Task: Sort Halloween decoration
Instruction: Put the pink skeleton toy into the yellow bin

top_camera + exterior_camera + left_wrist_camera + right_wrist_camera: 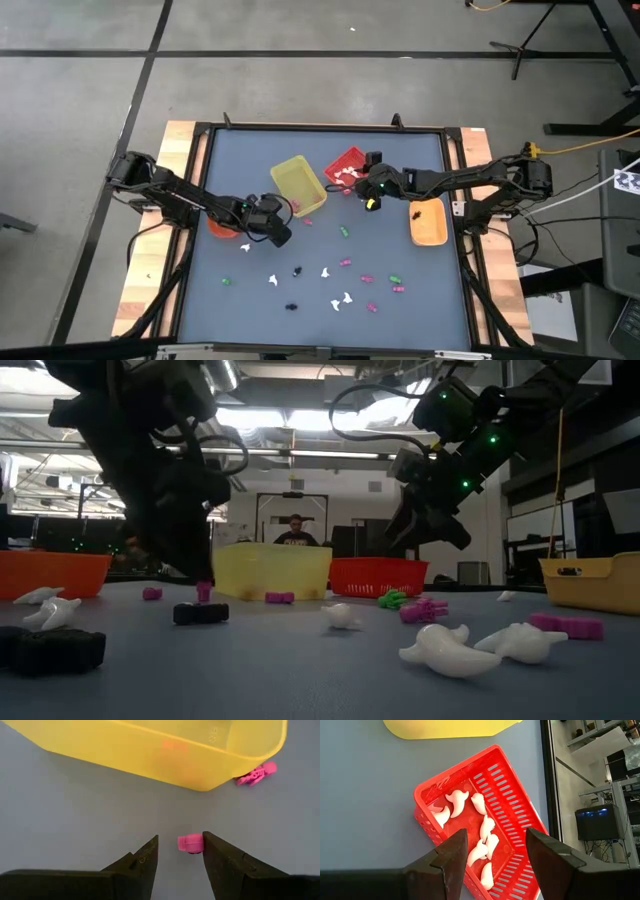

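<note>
A small glossy pink trinket (190, 843) is seen on the grey tabletop (75, 815), between the parted fingers of the left gripper (180, 851), beside the translucent yellow bin (165, 750). White ghost-shaped pieces (479, 851) are held in the slotted red basket (520, 810), below the right gripper (496, 847), jaws apart.

trinkets (345, 262): white, pink, green, black | scattered loose on table's near half | white ones (479, 827) in red bin

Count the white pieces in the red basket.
7 white pieces: two by one corner of the red basket, five strung along its middle. The right gripper's fingers may hide more.
</note>
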Controlling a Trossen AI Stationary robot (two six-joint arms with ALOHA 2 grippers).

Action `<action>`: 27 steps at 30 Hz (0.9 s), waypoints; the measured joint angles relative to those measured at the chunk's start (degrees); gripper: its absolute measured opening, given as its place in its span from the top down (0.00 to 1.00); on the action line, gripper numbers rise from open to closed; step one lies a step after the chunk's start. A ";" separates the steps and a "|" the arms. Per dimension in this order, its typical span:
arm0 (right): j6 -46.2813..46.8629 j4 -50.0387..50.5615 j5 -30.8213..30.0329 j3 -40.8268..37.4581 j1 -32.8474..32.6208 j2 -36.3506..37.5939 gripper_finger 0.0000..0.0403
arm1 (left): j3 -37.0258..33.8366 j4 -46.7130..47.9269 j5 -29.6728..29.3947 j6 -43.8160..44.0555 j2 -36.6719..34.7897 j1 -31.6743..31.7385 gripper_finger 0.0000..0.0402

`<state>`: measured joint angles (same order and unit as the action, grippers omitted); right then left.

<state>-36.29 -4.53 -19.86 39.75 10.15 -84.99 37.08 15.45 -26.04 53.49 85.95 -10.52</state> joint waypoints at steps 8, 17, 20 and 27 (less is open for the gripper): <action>0.00 0.02 0.00 0.00 -0.02 0.00 0.51 | -0.35 -0.29 0.02 -0.04 -0.02 0.00 0.71; 0.00 0.00 0.00 0.00 -0.02 0.00 0.51 | -0.39 -0.20 0.41 0.00 -0.02 0.00 0.85; 0.00 0.00 0.00 0.00 -0.02 0.00 0.51 | -0.39 -0.24 1.53 0.04 -0.02 0.00 0.91; 0.00 0.02 0.00 0.00 -0.02 0.00 0.51 | -0.37 -0.23 2.33 0.11 -0.04 0.00 0.98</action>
<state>-36.29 -4.51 -19.86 39.75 10.13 -84.99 36.71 15.22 -23.71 53.60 85.91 -10.52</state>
